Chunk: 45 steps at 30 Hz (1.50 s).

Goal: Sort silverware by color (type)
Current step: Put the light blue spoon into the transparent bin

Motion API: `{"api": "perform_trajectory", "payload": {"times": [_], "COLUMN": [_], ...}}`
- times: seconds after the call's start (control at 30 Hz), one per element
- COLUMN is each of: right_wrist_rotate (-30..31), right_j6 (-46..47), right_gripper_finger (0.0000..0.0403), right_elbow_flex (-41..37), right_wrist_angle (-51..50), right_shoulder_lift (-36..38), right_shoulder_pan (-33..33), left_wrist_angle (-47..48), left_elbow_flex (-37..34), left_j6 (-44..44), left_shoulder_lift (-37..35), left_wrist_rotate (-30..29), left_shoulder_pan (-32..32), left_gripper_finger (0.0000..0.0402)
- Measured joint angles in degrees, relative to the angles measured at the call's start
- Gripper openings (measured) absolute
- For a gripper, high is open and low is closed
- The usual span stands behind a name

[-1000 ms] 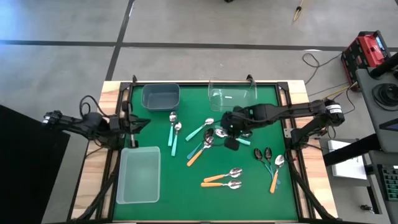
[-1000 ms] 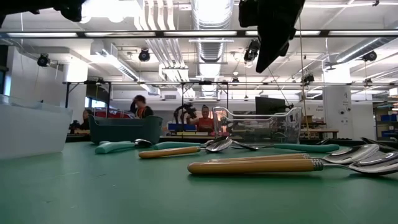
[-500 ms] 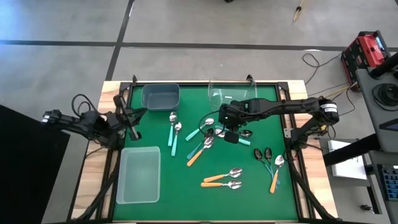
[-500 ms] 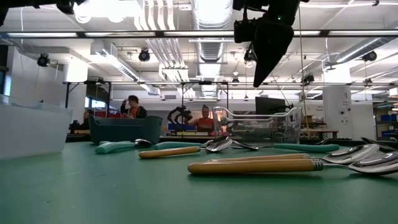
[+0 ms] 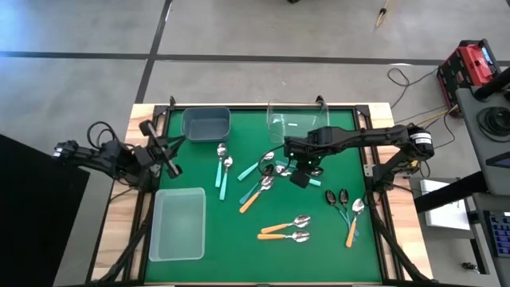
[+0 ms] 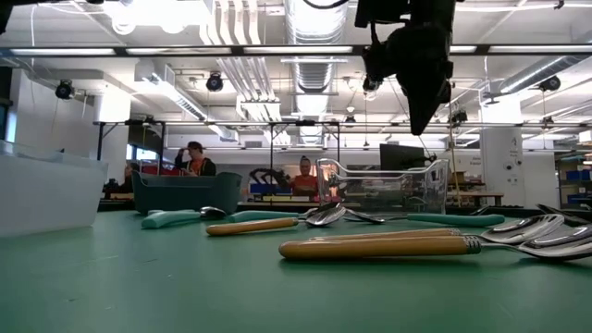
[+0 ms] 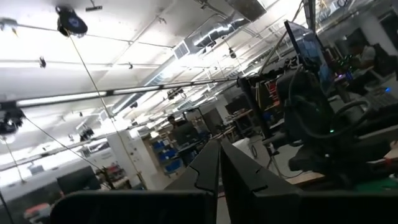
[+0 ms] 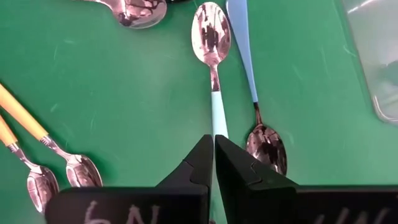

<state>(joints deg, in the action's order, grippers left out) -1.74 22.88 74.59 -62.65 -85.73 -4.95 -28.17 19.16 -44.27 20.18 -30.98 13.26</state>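
The silverware lies scattered on the green mat (image 5: 239,239): teal-handled spoons (image 5: 222,170), orange-handled spoons (image 5: 284,231) and dark spoons with thin light-blue handles (image 5: 339,201). My right gripper (image 5: 299,169) hangs shut above the mat's middle, clear of the spoons in the low view (image 6: 424,116). In its wrist view the shut fingers (image 8: 214,149) point down over the handle of a teal-handled spoon (image 8: 211,37), with a light-blue-handled spoon (image 8: 266,144) right beside it. My left gripper (image 5: 178,143) is shut at the table's left edge and points up into the room (image 7: 219,165).
A dark grey bin (image 5: 206,123) and a clear bin (image 5: 298,119) stand at the mat's far edge. A translucent bin (image 5: 178,224) stands near left. Orange-handled spoons (image 6: 388,246) lie near the front. People sit in the room behind.
My right gripper has sunk a little over the middle spoons and turned about its wrist, staying shut. My left gripper has rolled and tipped upward at the table's left edge. No spoon has moved.
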Motion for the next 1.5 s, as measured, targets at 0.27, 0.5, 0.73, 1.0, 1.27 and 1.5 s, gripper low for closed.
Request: {"api": "perform_trajectory", "payload": {"times": [0.27, 0.5, 0.73, 1.0, 1.27, 1.5], "right_wrist_rotate": [0.2, 0.2, 1.4, 1.4, 1.3, 1.4], "right_j6": [-6.1, -7.0, -6.8, -5.9, -9.0, -11.6], "right_gripper_finger": [0.0009, 0.0009, 0.0009, 0.0009, 0.0009, 0.0009], "right_elbow_flex": [0.0, 0.0, 0.0, 0.0, 0.0, 0.0], "right_wrist_angle": [2.0, 5.5, 13.2, 13.3, 8.5, -0.4], "right_shoulder_lift": [0.0, 0.0, 0.0, -2.1, -8.8, -12.9], "right_shoulder_pan": [0.0, 0.0, -0.1, 0.5, 1.7, 1.7], "left_wrist_angle": [-0.7, -1.3, -1.4, -1.9, -1.8, -1.8], "left_elbow_flex": [-0.1, -0.1, -0.1, -0.1, -0.1, -0.1], "left_j6": [0.3, -1.3, -2.2, -4.8, -4.8, -4.8], "left_shoulder_lift": [0.6, 1.4, 1.2, 1.2, 1.2, 1.2], "left_wrist_rotate": [0.0, 0.0, 0.0, 0.0, -0.1, -0.1], "left_shoulder_pan": [0.0, 0.0, 0.0, 0.0, 0.0, 0.0], "left_gripper_finger": [0.0000, 0.0000, 0.0000, 0.0000, 0.0000, 0.0000]}}
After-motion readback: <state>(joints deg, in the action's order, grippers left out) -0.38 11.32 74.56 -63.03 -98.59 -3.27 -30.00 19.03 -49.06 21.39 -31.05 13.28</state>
